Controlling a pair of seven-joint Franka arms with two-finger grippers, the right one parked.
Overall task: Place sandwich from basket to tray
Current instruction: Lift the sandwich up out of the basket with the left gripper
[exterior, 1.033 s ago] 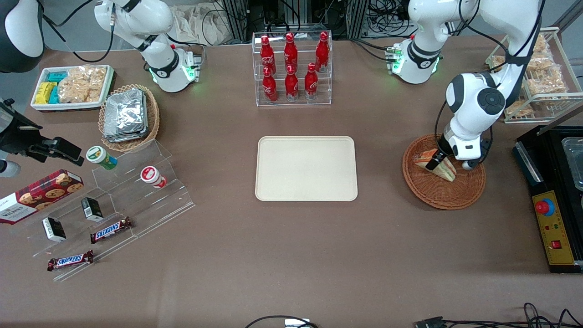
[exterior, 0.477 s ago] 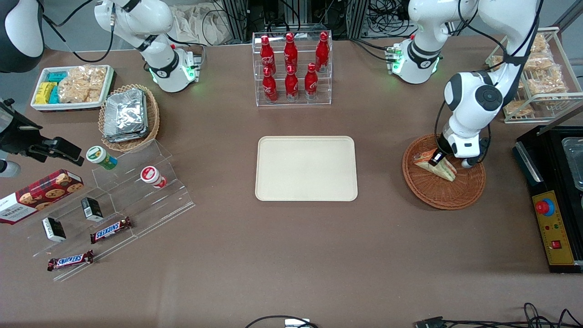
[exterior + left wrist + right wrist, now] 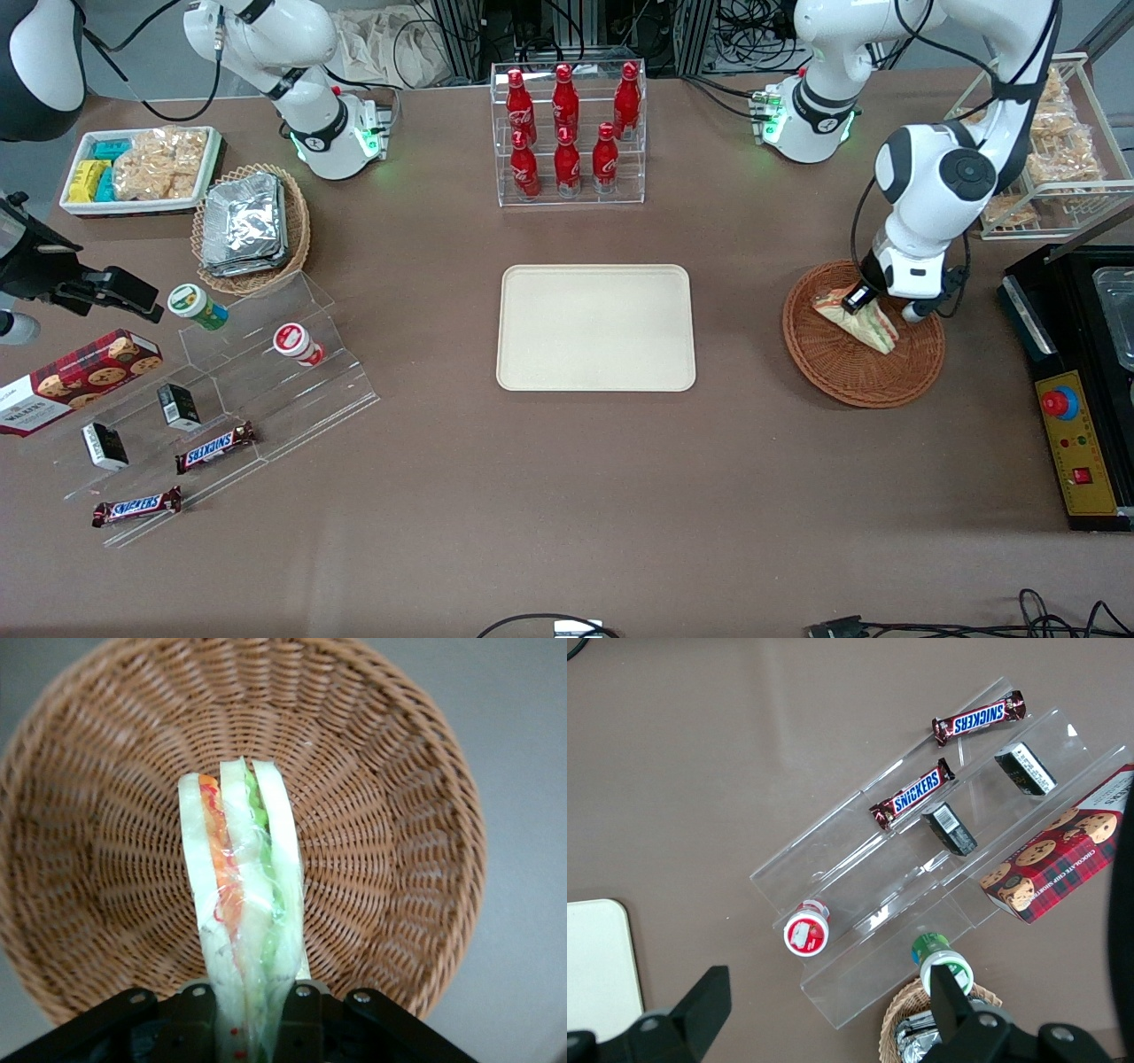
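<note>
The claw (image 3: 858, 301) pinches the sandwich (image 3: 858, 321) at its upper end, just above the basket (image 3: 850, 377) near the surface's working-arm edge. Lift clear of the wicker rim before travelling sideways to the tray (image 3: 595, 328) at centre, keeping the wedge level.

A clear rack (image 3: 569, 133) holds six red Coca-Cola bottles (image 3: 564, 113). Toward the parked arm's end lie a tan wicker basket of foil packets (image 3: 246, 226), a white snack tray (image 3: 137, 168), a Walkers cookie box (image 3: 75, 379) and two Snickers bars (image 3: 948, 751) on clear acrylic steps (image 3: 239, 390).
</note>
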